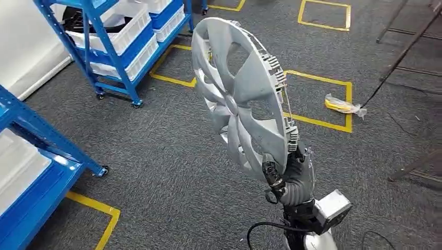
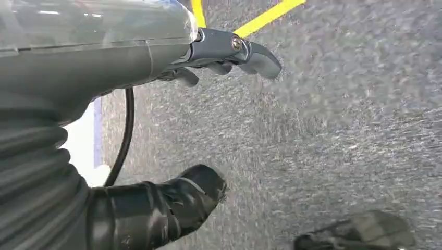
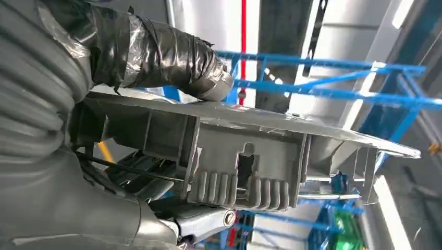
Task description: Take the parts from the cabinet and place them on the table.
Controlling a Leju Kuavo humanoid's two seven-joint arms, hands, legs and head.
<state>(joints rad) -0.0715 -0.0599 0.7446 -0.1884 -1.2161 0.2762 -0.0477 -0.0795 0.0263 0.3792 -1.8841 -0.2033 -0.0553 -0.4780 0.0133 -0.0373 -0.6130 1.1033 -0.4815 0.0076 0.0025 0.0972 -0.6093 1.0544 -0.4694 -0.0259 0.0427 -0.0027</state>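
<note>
- Blue shelving rack (image 1: 39, 136), lower left of the head view: one rack, carrying a white bin (image 1: 18, 164) on its blue shelf; one caster rests on the grey carpet floor (image 1: 156, 151).
- Second blue rack (image 1: 112, 49), upper left: several white bins (image 1: 122, 28) stacked on its tiers, standing beside yellow floor tape (image 1: 172, 79).
- Left hand (image 2: 208, 67), left wrist view: it hangs over the carpet, thumb and fingers (image 2: 258, 56) apart and holding nothing.
- Hubcap (image 1: 237, 96), centre of the head view: one silver wheel cover, held on edge above the carpet. Its spoked front faces left toward the racks; its ribbed back rim faces right. The disc stands nearly upright, its upper edge tilted away and to the left, its lowest edge at the right hand.
- Right hand (image 1: 293, 177), below the hubcap: its dark fingers (image 1: 272, 174) grip the lower rim. In the right wrist view the taped thumb (image 3: 172, 54) presses on one face of the rim and the clip ribs (image 3: 245, 190) lie against the palm side.
- Yellow taped squares on the floor, right of the hubcap: one nearer square (image 1: 333, 104) with a small wrapped yellow object (image 1: 344, 105) lying on its edge, and one farther square (image 1: 324, 14) at the top.
</note>
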